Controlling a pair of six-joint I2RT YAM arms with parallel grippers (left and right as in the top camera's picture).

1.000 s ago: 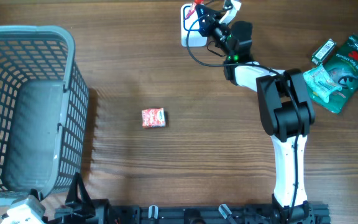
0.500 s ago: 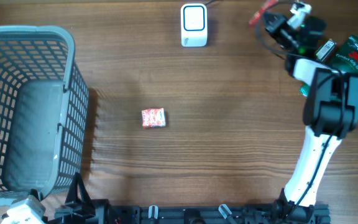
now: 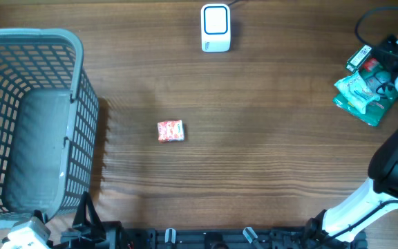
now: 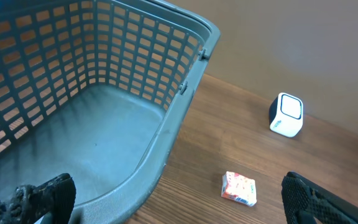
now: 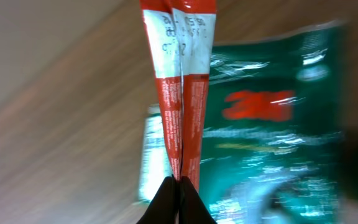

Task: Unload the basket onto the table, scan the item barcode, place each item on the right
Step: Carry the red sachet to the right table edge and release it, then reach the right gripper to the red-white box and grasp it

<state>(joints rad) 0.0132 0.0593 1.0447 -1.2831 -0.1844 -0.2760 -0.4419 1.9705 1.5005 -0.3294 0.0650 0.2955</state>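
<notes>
Right wrist view: a red-and-white sachet (image 5: 180, 81) is gripped at its end by the closed right gripper (image 5: 179, 198), with a blurred green packet (image 5: 272, 124) seen behind it. Overhead, the scanner (image 3: 215, 28) is seen at the table's far edge, well apart from that arm, and a small red packet (image 3: 171, 131) lies near the basket (image 3: 74, 41). The left gripper (image 4: 173, 202) is held wide open by the basket's corner.

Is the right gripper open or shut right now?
Shut: the right gripper pinches the lower end of a red-and-white sachet, its dark tips meeting on it.
</notes>
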